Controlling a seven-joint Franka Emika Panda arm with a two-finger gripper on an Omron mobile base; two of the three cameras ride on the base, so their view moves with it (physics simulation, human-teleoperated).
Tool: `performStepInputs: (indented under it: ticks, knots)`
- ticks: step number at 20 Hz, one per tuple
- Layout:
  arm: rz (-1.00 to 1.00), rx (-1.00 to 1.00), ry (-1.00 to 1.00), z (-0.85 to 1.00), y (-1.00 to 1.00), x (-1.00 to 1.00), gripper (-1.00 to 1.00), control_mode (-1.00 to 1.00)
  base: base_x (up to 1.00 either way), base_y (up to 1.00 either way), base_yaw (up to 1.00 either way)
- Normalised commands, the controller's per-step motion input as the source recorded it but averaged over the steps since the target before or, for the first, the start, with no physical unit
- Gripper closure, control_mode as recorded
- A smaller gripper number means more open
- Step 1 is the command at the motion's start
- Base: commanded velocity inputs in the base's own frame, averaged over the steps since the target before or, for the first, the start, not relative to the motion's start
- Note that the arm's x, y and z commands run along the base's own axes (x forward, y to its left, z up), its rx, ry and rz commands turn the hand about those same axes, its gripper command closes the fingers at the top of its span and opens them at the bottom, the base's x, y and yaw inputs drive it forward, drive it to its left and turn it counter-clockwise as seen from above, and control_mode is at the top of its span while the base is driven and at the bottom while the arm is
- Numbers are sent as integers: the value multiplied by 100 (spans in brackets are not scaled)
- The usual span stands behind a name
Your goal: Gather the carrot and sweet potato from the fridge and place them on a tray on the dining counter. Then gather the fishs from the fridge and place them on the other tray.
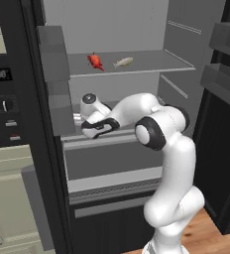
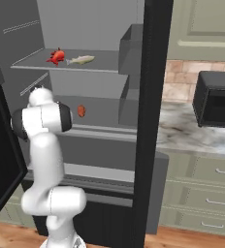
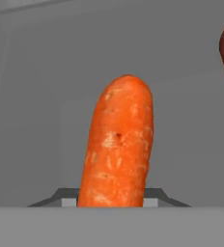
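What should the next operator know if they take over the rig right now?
End effector: inside the fridge at the middle shelf, with the carrot between its fingers; the pictures do not show whether the grip is firm, so check before lifting.
Sweet potato: on the same shelf, apart from the carrot.
Red-orange fish and pale fish: side by side on the shelf above.
Done: fridge open, carrot reached.
Left: carry the carrot and then the sweet potato to one tray on the dining counter, then both fish to the other tray.
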Motion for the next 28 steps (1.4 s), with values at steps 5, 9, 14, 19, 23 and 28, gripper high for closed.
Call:
performStepInputs:
  ticks: [5, 9, 14, 19, 23, 28]
  knots:
    - [-3, 5, -9, 27, -28, -60, 100, -100, 0, 0, 0]
    - [-5, 8, -7, 47, -23, -49, 100, -100, 0, 0, 0]
    - [-7, 9, -1, 54, -16, -51, 100, -100, 0, 0, 0]
    - [-6, 6, 0, 53, -21, -63, 100, -100, 0, 0, 0]
    - [-4, 6, 0, 57, -28, -63, 100, -100, 0, 0, 0]
    - [-7, 8, 0, 59, -40, -55, 100, -100, 0, 0, 0]
